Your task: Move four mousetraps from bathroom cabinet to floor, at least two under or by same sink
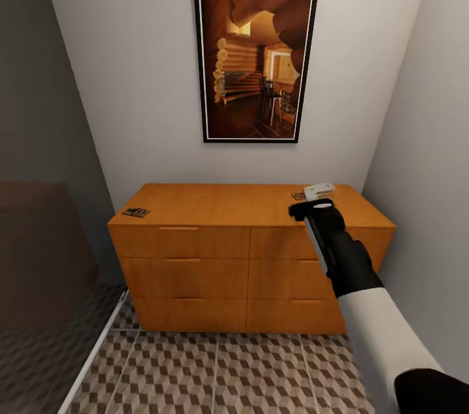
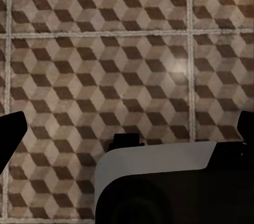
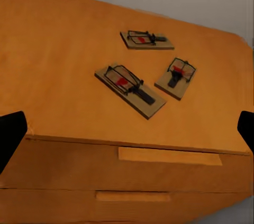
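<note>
Cabinet (image 3: 63, 76) top bears four mousetraps (image 3: 129, 90); right gripper (image 3: 127, 129) spread.

framed picture (image 1: 256, 53) | on white wall (image 1: 130, 75) | above sideboard

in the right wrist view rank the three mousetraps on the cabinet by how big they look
1. The nearest mousetrap, lying diagonally, looks largest.
2. The right-hand mousetrap and the farthest mousetrap look about alike; not ranked apart.

Nearness to the camera likely explains the differences, so true sizes may match. All lie flat on the cabinet.
</note>
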Robot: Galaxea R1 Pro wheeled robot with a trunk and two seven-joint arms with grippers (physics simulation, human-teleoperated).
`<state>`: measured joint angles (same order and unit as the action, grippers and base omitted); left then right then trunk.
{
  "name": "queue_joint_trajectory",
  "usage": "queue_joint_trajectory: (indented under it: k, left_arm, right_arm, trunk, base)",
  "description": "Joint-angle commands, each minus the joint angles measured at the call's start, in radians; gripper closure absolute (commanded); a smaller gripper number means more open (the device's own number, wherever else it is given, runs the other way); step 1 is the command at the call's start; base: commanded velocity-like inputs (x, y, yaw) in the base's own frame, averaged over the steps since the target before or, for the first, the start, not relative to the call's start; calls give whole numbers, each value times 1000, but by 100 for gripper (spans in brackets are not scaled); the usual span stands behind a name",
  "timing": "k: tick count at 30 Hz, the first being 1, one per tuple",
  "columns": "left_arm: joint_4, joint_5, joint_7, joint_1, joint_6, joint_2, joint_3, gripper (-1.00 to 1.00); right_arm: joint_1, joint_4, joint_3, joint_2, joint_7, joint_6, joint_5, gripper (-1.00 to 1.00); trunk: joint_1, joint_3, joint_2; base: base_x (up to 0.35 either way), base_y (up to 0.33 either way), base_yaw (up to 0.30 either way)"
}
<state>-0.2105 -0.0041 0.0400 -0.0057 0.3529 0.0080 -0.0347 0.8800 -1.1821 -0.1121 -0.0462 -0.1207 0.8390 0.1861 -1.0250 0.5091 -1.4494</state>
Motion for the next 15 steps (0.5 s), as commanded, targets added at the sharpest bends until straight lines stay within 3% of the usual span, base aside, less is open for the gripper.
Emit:
queue_joint_trajectory:
  k: [1, 4, 7, 11, 12, 15]
  left_arm:
    - [1, 0, 4, -1, 3, 0, -4, -100]
    - [2, 0, 4, 0, 3, 0, -4, -100]
    - [20, 0, 4, -1, 3, 0, -4, -100]
    - [37, 0, 4, 0, 3, -1, -4, -100]
    - [41, 0, 4, 0, 3, -1, -4, -100]
    - [46, 0, 4, 0, 3, -2, -4, -100]
  right_arm:
    - [41, 48, -1, 0, 22, 5, 2, -100]
    - [179, 204, -1, 3, 126, 3, 1, -100]
    - [243, 262, -1, 16, 247, 2, 1, -100]
    - [261, 278, -2, 38, 360, 1, 1, -100]
    - [265, 283, -3, 53, 412, -1, 1, -100]
    - [269, 287, -4, 76, 475, -10, 2, -100]
  trunk:
    - [0, 1, -1]
    - [0, 1, -1]
    - [0, 1, -1]
    - [0, 1, -1]
    - [0, 1, -1]
    - [0, 1, -1]
  base:
    - [0, 0, 0]
    - [0, 0, 0]
    - [0, 0, 0]
    - [0, 0, 0]
    - [0, 0, 0]
    - [0, 0, 0]
